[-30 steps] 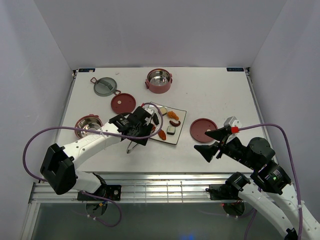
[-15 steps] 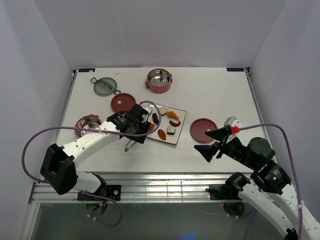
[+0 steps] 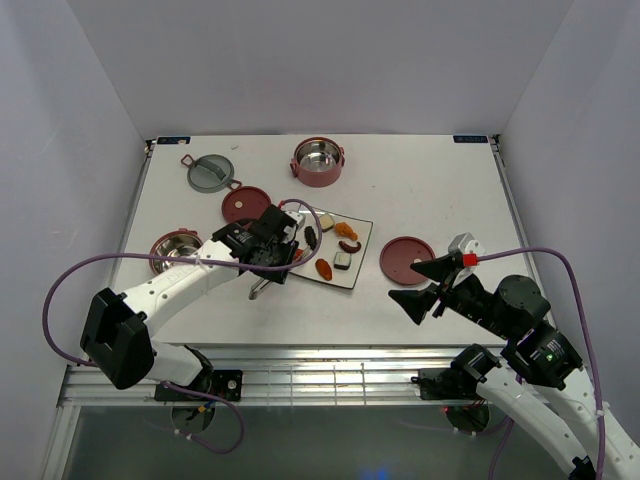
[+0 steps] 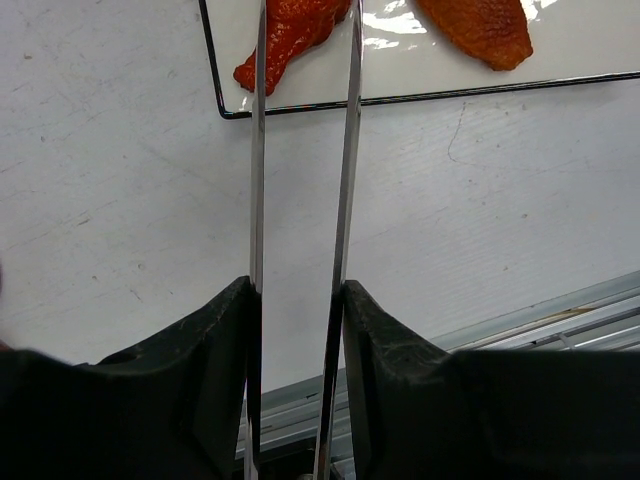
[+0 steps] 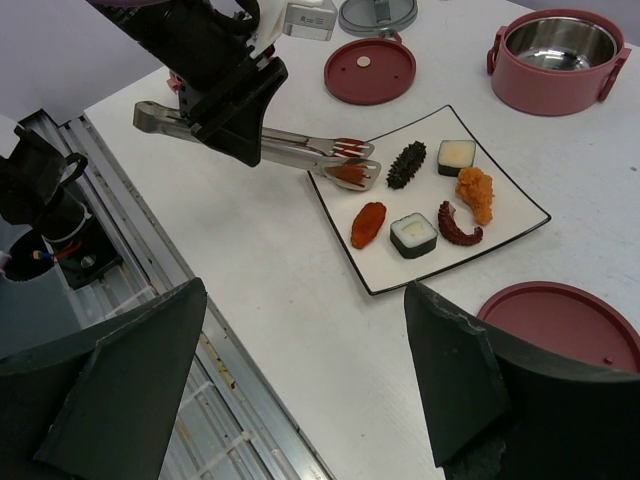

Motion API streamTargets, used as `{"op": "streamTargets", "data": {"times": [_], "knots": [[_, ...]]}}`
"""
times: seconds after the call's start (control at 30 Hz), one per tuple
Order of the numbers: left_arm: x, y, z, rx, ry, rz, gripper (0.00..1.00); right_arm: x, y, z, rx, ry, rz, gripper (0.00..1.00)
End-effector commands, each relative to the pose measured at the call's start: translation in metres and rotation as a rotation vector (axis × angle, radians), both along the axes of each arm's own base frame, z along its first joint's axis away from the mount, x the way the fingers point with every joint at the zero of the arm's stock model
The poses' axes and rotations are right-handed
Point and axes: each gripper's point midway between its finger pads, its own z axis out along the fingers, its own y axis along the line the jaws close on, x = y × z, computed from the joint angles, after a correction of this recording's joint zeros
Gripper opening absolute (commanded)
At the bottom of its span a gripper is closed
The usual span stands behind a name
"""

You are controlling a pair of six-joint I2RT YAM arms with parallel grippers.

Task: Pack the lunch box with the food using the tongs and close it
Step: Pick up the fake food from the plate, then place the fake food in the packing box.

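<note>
My left gripper (image 3: 270, 270) (image 4: 298, 290) is shut on the tongs (image 4: 345, 150) (image 5: 300, 150), one finger pressing on each silvery arm. The tong tips reach over the near left corner of the square plate (image 3: 330, 248) (image 5: 425, 195) and stand either side of a red-orange food piece (image 4: 295, 25) (image 5: 348, 173). More food lies on the plate: an orange piece (image 5: 368, 224), a sushi roll (image 5: 413, 234), a tentacle (image 5: 458, 225) and a black piece (image 5: 406, 165). Lunch box bowls stand at the back (image 3: 319, 162) and at the left (image 3: 176, 250). My right gripper (image 3: 420, 285) (image 5: 305, 290) hangs open, right of the plate.
One red disc lid (image 3: 246, 205) lies left of the plate, and another (image 3: 407, 260) lies to its right, beside my right gripper. The grey-green top lid (image 3: 211, 172) is at the back left. A metal rail runs along the table's near edge (image 3: 330, 360).
The left gripper has squeezed the tong arms closer together and shifted slightly left and away with them. The right arm has not moved.
</note>
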Motion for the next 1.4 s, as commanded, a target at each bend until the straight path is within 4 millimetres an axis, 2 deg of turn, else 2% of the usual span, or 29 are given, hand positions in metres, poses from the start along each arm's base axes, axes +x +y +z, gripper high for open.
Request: {"op": "streamTargets", "data": {"times": [0.0, 0.33, 0.47, 0.67, 0.9, 1.0, 1.13, 1.23, 1.27, 1.37], "knots": [[0.005, -0.005, 0.027, -0.06, -0.053, 0.009, 0.45, -0.002, -0.004, 0.022, 0.036, -0.058, -0.011, 0.85], [0.008, -0.004, 0.026, -0.056, -0.056, 0.046, 0.3, -0.003, -0.006, 0.024, 0.039, -0.061, -0.015, 0.86], [0.016, -0.002, 0.035, -0.054, -0.098, 0.095, 0.13, -0.004, -0.007, 0.025, 0.042, -0.065, -0.017, 0.85], [0.027, -0.006, 0.045, -0.082, -0.127, 0.157, 0.0, -0.004, -0.007, 0.025, 0.038, -0.064, -0.021, 0.86], [0.042, -0.004, 0.061, -0.074, -0.175, 0.248, 0.0, -0.004, -0.009, 0.026, 0.04, -0.069, -0.03, 0.86], [0.054, 0.007, 0.08, -0.051, -0.23, 0.313, 0.0, -0.005, -0.01, 0.026, 0.039, -0.07, -0.03, 0.86], [0.071, 0.037, 0.106, -0.065, -0.294, 0.46, 0.0, -0.005, -0.008, 0.026, 0.04, -0.069, -0.026, 0.86], [0.074, 0.076, 0.121, -0.042, -0.332, 0.59, 0.0, -0.004, -0.009, 0.025, 0.039, -0.07, -0.029, 0.86], [0.077, 0.097, 0.124, -0.033, -0.346, 0.662, 0.0, -0.005, -0.008, 0.025, 0.04, -0.071, -0.024, 0.86], [0.072, 0.125, 0.121, -0.051, -0.349, 0.76, 0.0, -0.008, -0.006, 0.027, 0.048, -0.079, -0.004, 0.86]]}}
